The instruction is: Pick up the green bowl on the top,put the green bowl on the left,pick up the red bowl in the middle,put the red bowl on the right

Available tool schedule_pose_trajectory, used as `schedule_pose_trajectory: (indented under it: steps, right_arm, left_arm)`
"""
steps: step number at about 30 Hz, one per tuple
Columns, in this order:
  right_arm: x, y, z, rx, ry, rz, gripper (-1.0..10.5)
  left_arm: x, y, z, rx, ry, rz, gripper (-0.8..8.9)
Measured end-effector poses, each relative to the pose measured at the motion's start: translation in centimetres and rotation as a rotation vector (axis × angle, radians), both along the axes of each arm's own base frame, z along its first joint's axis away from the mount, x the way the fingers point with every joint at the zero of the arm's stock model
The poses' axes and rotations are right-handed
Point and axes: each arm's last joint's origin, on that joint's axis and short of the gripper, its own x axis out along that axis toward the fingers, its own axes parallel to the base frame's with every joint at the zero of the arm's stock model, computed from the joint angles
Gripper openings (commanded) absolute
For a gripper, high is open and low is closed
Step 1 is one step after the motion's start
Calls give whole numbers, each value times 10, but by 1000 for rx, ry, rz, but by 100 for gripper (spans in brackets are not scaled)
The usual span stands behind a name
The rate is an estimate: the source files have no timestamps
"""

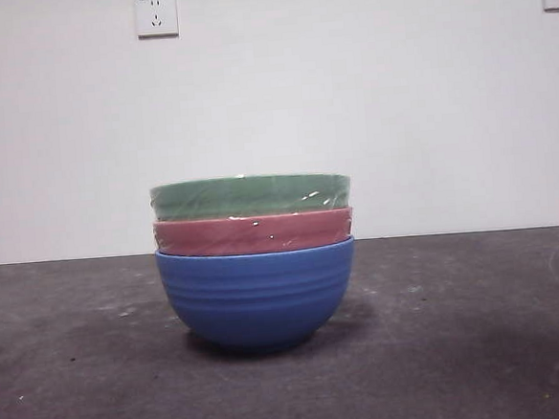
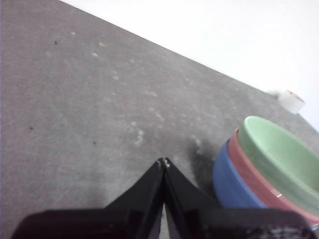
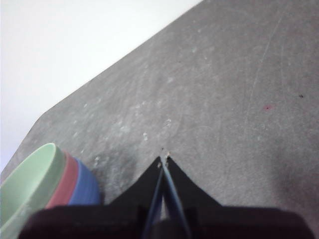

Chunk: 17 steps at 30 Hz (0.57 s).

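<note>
the green bowl (image 1: 250, 194), nested atop the red bowl (image 1: 252, 232), looks rigid and glossy-slick; its rim should be pinched. the left gripper (image 2: 163, 162) and right gripper (image 3: 163, 158) are seen closed, empty.

Bare test room, grey table (image 1: 80, 377), white wall (image 1: 348, 90), sockets (image 1: 156, 15)

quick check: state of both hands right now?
Left hand: closed, empty, over the table beside the bowl stack.
Right hand: closed, empty, on the stack's other side.
The green bowl is untouched on top.
</note>
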Motion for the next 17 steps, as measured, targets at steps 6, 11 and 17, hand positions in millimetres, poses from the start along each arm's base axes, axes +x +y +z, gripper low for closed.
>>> schedule_pose_trajectory:
  steps: [6, 11, 17]
  right_arm:
    - [0, 0, 40, -6, 3, 2, -17]
    - [7, 1, 80, -74, -31, 24, -16]
    - [22, 3, 121, -180, 4, 79, -16]
  left_arm:
    - [-3, 0, 41, -7, 15, -1, -6]
    - [6, 0, 73, -1, 45, -4, -6]
    - [22, -2, 115, 67, 41, -78, -6]
